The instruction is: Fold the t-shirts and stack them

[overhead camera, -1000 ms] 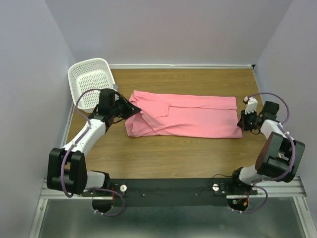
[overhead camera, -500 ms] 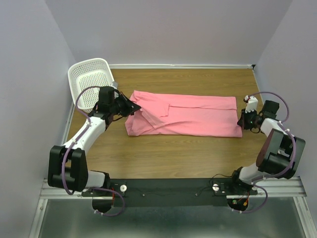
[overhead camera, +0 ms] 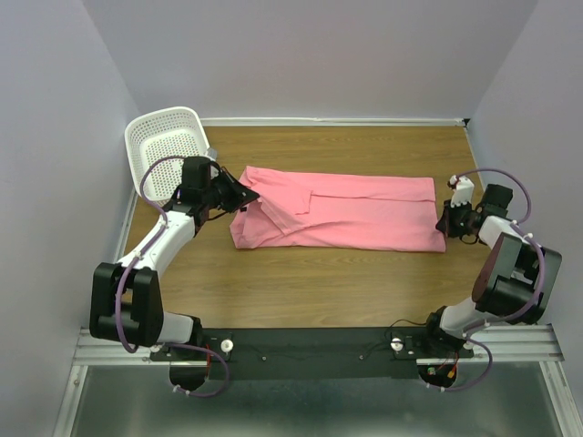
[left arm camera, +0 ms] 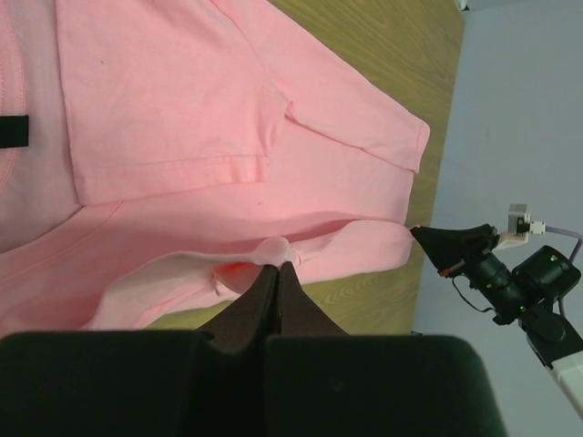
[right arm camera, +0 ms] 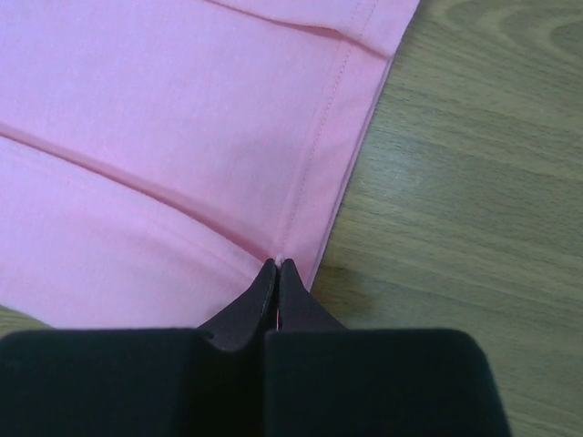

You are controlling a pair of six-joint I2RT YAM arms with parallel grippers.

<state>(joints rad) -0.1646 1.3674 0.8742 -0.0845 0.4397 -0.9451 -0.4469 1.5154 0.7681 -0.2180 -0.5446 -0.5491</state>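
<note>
The brown wood-grain table (overhead camera: pixel 319 282) carries the pink short-sleeved t-shirt of soft cloth (overhead camera: pixel 355 214), which lies flat across its middle as a long band already folded lengthwise, one sleeve doubled over on top (its seams show plainly in the left wrist view). At the far left corner, apart from the shirt, the white perforated plastic basket (overhead camera: pixel 168 150) stands upright. The left gripper (left arm camera: pixel 278 266) is at the shirt's left end with its fingers pressed together on a small puckered fold of cloth, and the right gripper (right arm camera: pixel 277 264) is closed at the opposite end, its tips pinching the stitched hem where a crease runs up to them. The cloth looks light, limp and not at all fragile; it will likely sag and drag between the two pinches instead of holding a line, and loose layers may slide over each other. The doubled, stitched edges and corners look like the safest places to take hold, since a pinch in single cloth would probably just gather a pucker.
</note>
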